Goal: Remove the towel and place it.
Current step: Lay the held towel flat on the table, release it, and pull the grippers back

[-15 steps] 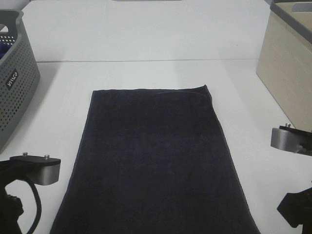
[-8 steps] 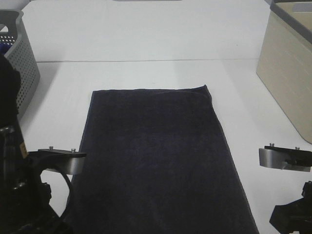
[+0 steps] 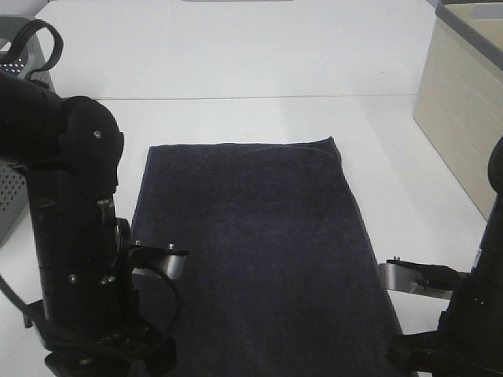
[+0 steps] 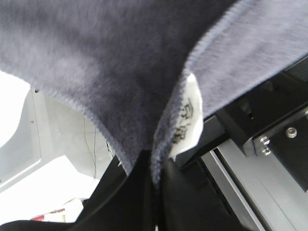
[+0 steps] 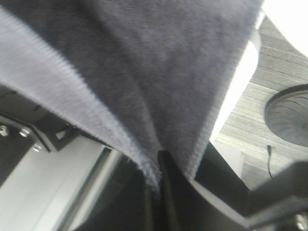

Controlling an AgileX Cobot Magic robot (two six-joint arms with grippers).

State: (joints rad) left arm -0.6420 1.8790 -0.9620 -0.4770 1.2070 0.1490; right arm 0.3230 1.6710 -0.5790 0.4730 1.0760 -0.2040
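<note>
Exterior high view: towel flat on white table, centre, long side running front to back. Left arm at near left edge, right arm at near right corner. Grey basket far left, beige bin far right.

Left wrist view: left gripper jaws narrow, pinching towel hem beside white label.

Right wrist view: right gripper jaws narrow, clamping towel edge; cloth bunched into folds at pinch.

Can't see the towel's near corners under the left arm and right arm, nor read the blurred tag, nor much of the basket behind that left arm.
</note>
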